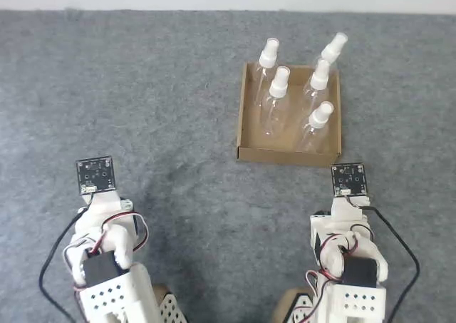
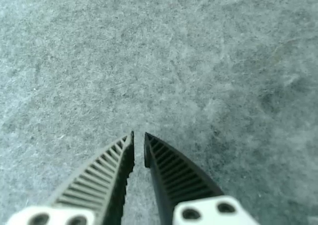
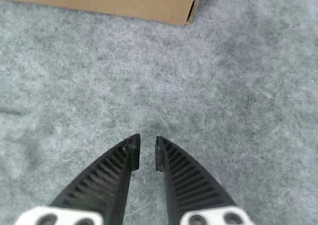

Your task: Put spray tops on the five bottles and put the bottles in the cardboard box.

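Bottles: five bottles (image 1: 273,108), each with a spray top (image 1: 279,80), stand upright in the cardboard box (image 1: 285,154), tops up; two tops show past the far wall.
Box to claws: the box's near wall lies just ahead of the right gripper (image 3: 147,140) and well apart from the left gripper (image 2: 138,135).
Room: grey carpet (image 1: 142,88) surrounds the box and lies under both grippers.
Left gripper: jaws almost together, thin slit, holding nothing.
Right gripper: jaws almost together, narrow gap, holding nothing.

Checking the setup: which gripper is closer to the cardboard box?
Right. The right gripper sits just short of the cardboard box; the left gripper is farther off, over grey carpet.
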